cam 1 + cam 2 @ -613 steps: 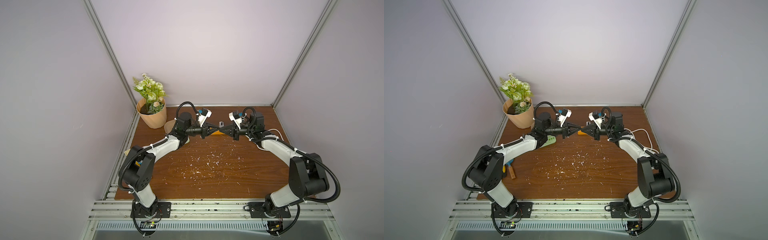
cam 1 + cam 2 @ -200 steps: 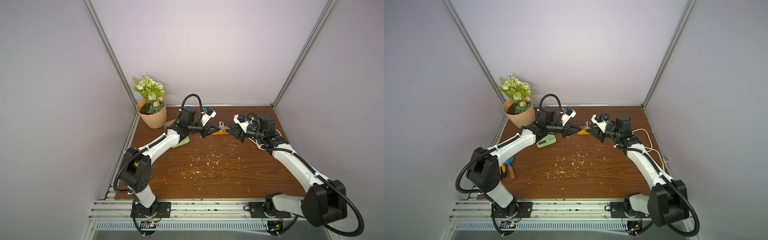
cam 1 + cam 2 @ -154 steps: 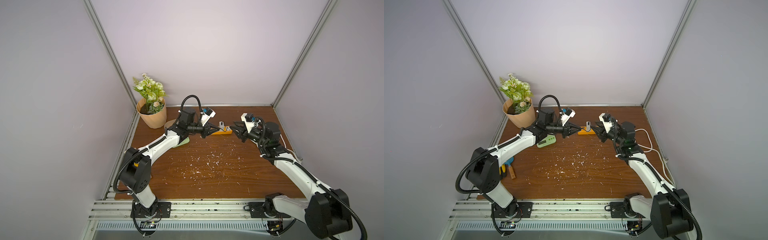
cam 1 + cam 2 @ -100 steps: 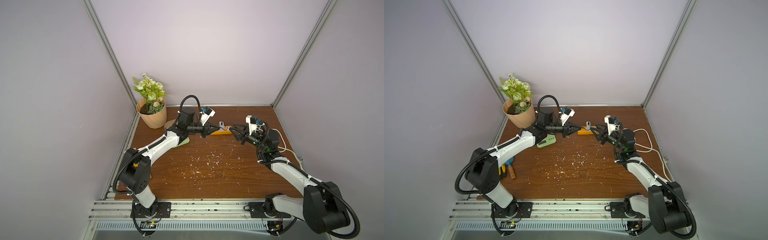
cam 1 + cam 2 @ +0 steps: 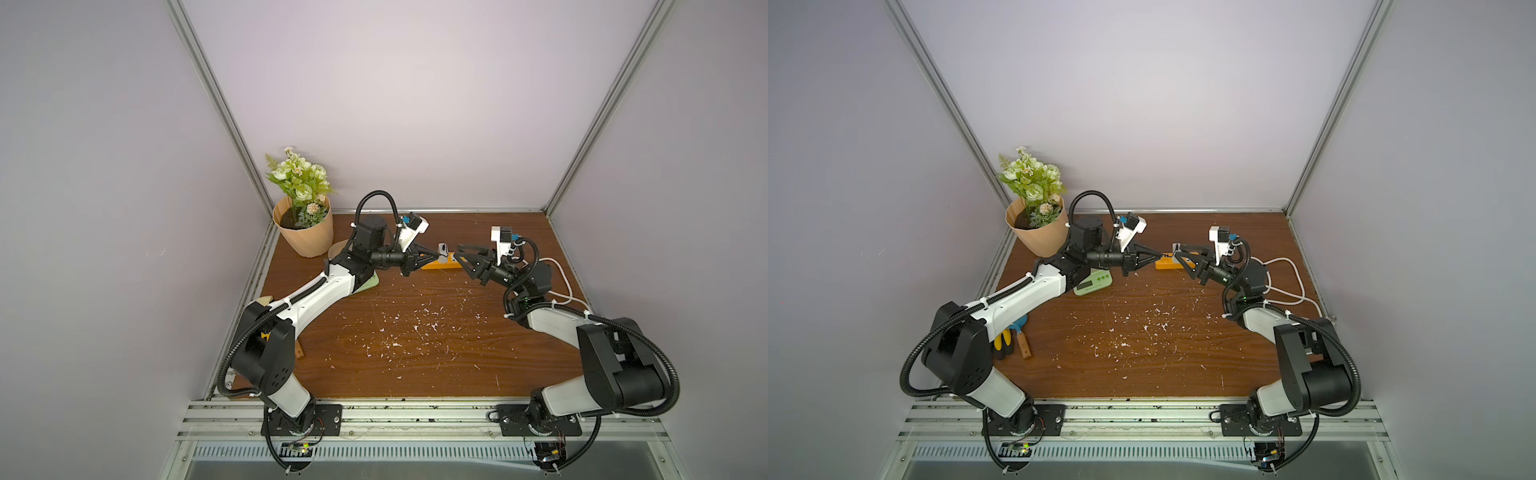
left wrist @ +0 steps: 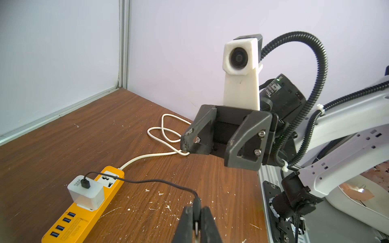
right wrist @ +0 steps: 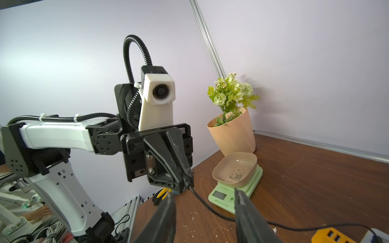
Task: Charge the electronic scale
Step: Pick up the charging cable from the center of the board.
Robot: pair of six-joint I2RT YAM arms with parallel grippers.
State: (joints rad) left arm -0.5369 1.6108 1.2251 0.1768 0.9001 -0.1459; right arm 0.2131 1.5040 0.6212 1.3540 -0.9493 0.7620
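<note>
From where I stood, the left gripper (image 5: 435, 252) was clenched hard on the free end of a black charging cable (image 6: 155, 181). Its fingers (image 6: 208, 223) were pressed together on the small plug, held in the air over the 12 o'clock part of the wooden table (image 5: 415, 353). The cable sagged away to its other end, which was plugged into a white cube charger (image 6: 86, 193). That charger sat in an orange power strip (image 6: 69, 225) lying near the back edge at 12 o'clock, and the strip's own white cord (image 6: 164, 130) looped off toward 2 o'clock. Facing the left gripper from about 1 o'clock, the right gripper (image 5: 459, 258) was released, its jaws well apart and grasping nothing. The black cable passed close by them, though I could not tell whether it touched either one. The electronic scale (image 7: 235, 181) rested flat at about 10 o'clock, just in front of the potted flowers (image 5: 307, 232) in the 11 o'clock corner. Its beige panda tray sat on top (in both top views the left forearm covered most of it, leaving only the green display end (image 5: 1094, 282) showing). The scale was well apart from the plug. White flecks (image 5: 415, 326) were scattered over the middle of the table.
</note>
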